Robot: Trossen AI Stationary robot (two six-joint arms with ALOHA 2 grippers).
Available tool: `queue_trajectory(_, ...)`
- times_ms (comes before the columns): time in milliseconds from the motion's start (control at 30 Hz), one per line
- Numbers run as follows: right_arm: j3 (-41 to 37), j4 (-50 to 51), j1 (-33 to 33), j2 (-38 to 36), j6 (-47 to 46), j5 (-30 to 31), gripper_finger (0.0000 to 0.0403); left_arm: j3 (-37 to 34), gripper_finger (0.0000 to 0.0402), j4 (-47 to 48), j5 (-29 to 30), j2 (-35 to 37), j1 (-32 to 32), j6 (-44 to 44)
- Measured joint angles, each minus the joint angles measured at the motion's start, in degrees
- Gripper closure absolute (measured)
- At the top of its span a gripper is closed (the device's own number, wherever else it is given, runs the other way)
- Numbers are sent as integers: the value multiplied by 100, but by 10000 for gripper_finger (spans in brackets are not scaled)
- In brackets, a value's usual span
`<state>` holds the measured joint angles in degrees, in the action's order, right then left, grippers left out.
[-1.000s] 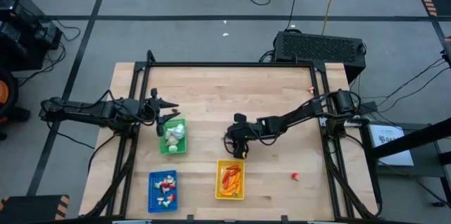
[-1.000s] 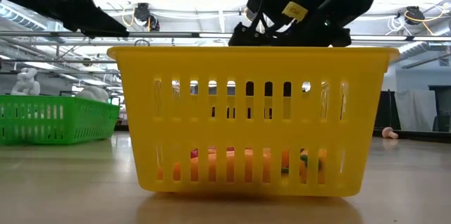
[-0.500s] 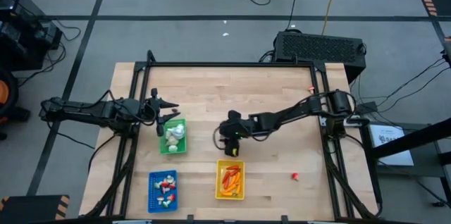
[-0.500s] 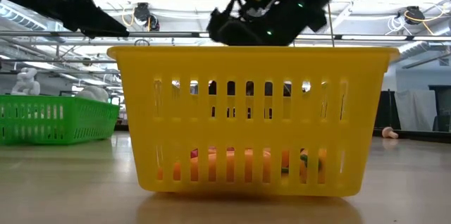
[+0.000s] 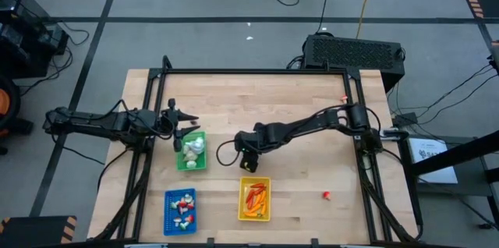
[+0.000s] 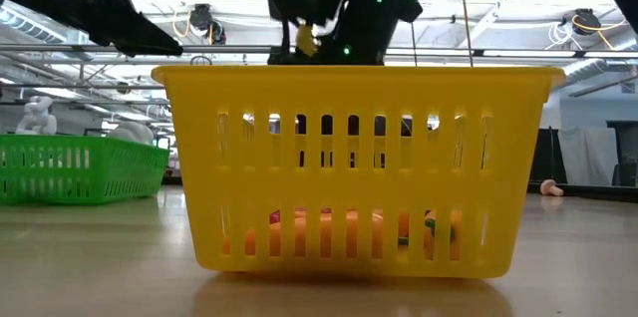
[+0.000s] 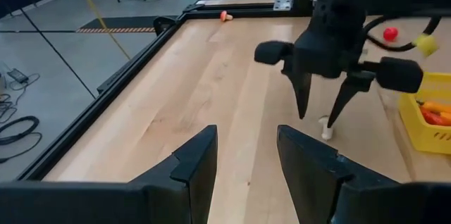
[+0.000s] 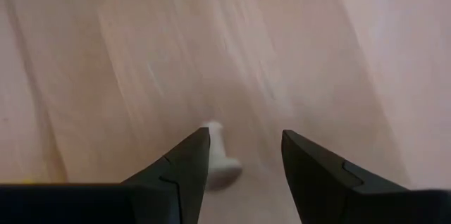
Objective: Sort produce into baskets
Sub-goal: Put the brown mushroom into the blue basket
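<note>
the right gripper (image 5: 248, 157) hung over the middle of the wooden table (image 5: 296, 100), just beyond the far end of the yellow basket (image 5: 255, 199), its fingers (image 8: 184, 171) apart with nothing between them. a small white piece of produce (image 8: 220, 160) lay on the bare wood right below those fingers, untouched; in the left wrist view the same white piece (image 7: 325, 129) sat on the table under the tips of the right gripper (image 7: 318, 115).

the left gripper (image 5: 181, 120) waited at the left side of the table, just off the far end of the green basket (image 5: 191, 151), its fingers (image 7: 194, 164) also apart and empty.

white bulbs (image 5: 193, 148) filled the green basket. the blue basket (image 5: 180, 210), near the front edge on the left, held small red-and-white pieces (image 5: 182, 206). orange and red pieces (image 5: 256, 196) lay in the yellow basket. one small red piece (image 5: 327, 195) sat alone on the wood to the right of the yellow basket, and another tiny one (image 5: 344, 97) lay by the table's far right frame.
</note>
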<state>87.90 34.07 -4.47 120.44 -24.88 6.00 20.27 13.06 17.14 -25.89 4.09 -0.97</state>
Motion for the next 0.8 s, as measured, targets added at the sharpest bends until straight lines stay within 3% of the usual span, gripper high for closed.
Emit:
queue_trajectory(400, 2, -42, -127, 61, 194, -496, 234, 0, 245, -4, -61, -24, -1, -48)
queue_trajectory(800, 7, -6, -164, 358, 760, -405, 234, 0, 245, 15, -63, -24, -1, -36)
